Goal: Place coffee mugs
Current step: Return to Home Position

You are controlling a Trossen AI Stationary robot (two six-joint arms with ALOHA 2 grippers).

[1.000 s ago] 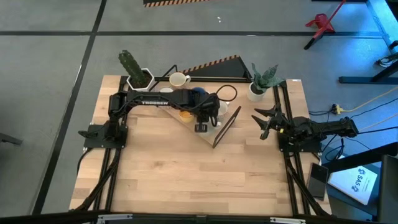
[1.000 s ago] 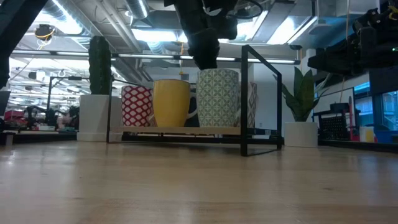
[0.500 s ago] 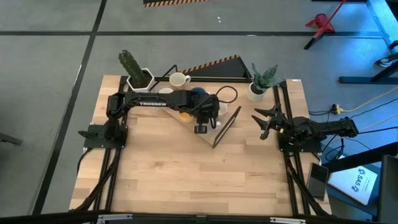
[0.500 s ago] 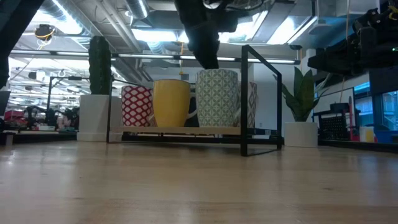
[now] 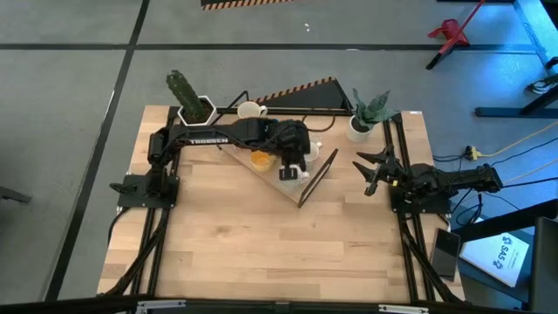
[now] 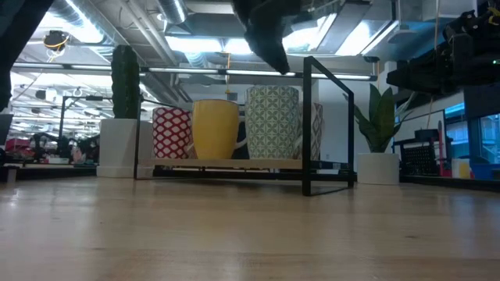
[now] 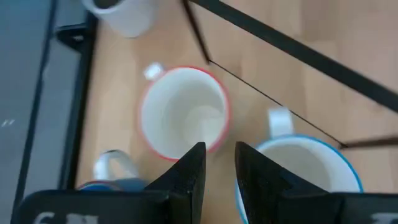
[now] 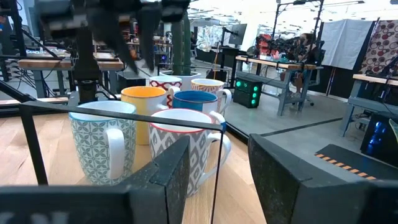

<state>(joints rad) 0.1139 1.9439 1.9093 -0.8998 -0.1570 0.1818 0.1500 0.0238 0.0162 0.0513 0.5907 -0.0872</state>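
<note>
The only change over the last second concerns the left arm, which reaches from its base at the left edge of the worktop (image 5: 261,253) to the shelf (image 6: 234,164) at the far centre. The left hand (image 5: 288,173) has risen. A second ago in the low view it hung down to the rim of the green patterned mug (image 6: 273,125); it now stands clear above that rim and a little further right. Its fingers (image 7: 189,168) stand a narrow gap apart and grip nothing. The left wrist view looks straight down into a red-rimmed mug (image 7: 185,112) and a blue-rimmed mug (image 7: 305,171). The mugs have not moved. From left to right in the low view, the red patterned mug (image 6: 172,133), the yellow mug (image 6: 215,129) and the green patterned mug stand upright and close together on the shelf board. The right wrist view shows six mugs grouped inside the shelf frame. Judgement: placing is complete, and the left arm is retracting towards its rest pose. The right hand (image 5: 370,172) waits near the right edge of the worktop, fingers spread, empty, unchanged.
</note>
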